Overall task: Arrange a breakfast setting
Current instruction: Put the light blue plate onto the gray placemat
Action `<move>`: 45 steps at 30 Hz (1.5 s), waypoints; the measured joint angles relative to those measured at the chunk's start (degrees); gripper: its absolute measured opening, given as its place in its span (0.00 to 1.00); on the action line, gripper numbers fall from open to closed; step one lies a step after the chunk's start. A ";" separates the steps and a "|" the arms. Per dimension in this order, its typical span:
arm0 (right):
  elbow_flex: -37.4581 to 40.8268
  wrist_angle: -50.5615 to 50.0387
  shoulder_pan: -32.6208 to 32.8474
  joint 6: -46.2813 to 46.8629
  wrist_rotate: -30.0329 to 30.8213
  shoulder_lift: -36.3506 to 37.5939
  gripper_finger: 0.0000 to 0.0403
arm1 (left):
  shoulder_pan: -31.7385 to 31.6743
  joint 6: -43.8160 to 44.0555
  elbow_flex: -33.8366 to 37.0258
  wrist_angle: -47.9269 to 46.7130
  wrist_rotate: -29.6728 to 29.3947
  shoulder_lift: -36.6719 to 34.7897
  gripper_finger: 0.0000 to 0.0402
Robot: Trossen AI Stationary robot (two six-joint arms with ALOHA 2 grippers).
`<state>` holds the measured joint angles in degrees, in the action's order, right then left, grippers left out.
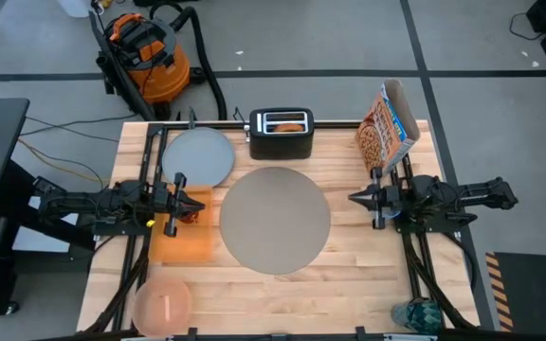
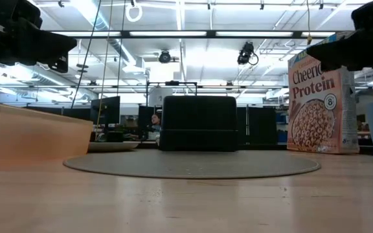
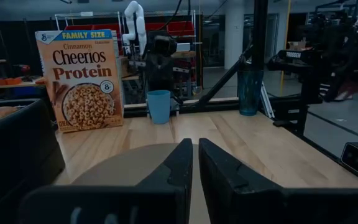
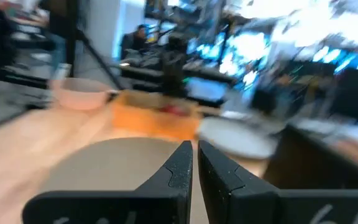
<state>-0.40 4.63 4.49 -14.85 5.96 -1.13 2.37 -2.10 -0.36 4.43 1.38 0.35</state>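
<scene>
The placemat [image 1: 274, 220] lies bare at the centre of the counter [image 1: 349, 275]. The plate [image 1: 198, 156] sits beside the toaster [image 1: 281, 133], which holds 1 piece of bread [image 1: 289, 127] in a slot. The orange tray carries the apple [image 1: 189, 210]; the bowl [image 1: 163, 304] holds a spoon [image 1: 167, 307]. The cup [image 1: 415, 314] stands at the counter's edge, the cereal box [image 1: 387, 128] near the toaster. The left tool [image 1: 180, 201] hangs over the orange tray, the right tool [image 1: 356, 198] beside the placemat; both narrow, holding nothing.
</scene>
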 joint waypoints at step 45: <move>-37.48 1.10 4.92 22.66 -6.53 -50.13 0.08 | 0.02 0.00 0.01 0.00 0.00 0.01 0.09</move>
<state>-37.89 5.73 9.41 7.81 -0.58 -51.26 2.39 -2.09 -0.34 4.43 1.38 0.36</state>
